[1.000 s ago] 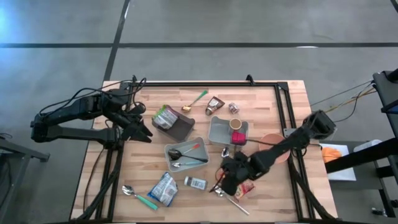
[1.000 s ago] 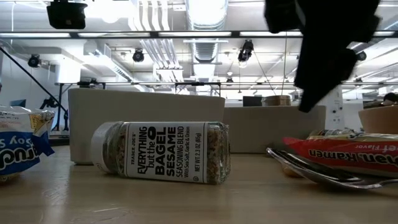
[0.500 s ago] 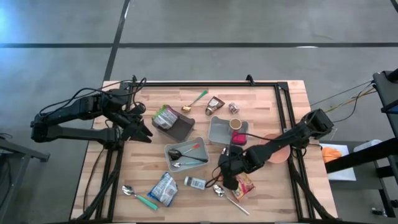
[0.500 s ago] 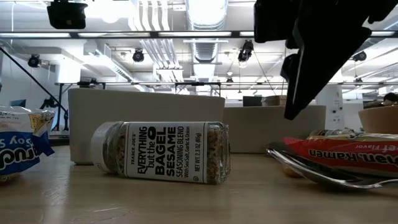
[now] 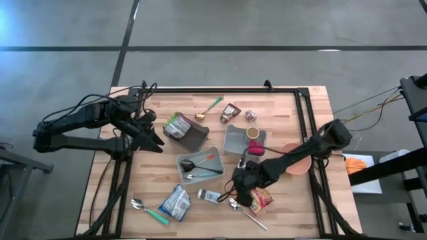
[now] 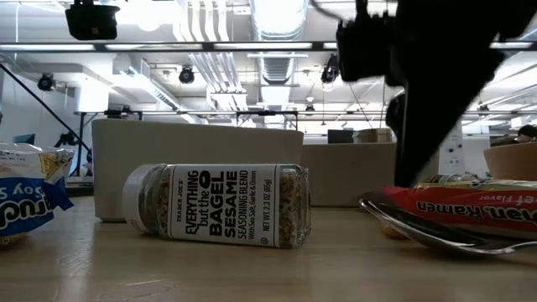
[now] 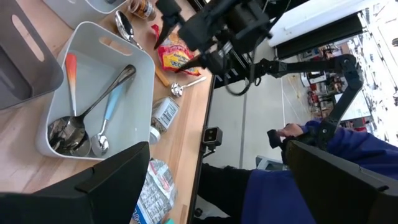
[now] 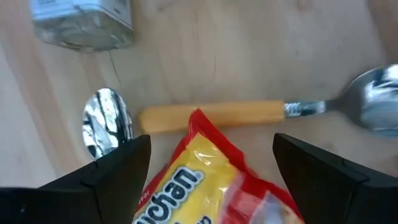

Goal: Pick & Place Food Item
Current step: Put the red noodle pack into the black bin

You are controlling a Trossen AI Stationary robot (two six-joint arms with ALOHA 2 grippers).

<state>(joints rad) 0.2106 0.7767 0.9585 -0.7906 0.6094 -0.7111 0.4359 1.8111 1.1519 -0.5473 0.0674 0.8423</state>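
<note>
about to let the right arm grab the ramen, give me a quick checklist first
1. Right gripper open: ok.
2. Gripper lined up on the ramen packet: ok, its corner lies between the fingers.
3. Packet free of clutter: not ok, a yellow-handled spoon lies against its corner.
4. Seasoning jar clear of the grab: ok, it lies apart.
5. Left gripper out of the way: ok, open, far across the table.
</note>
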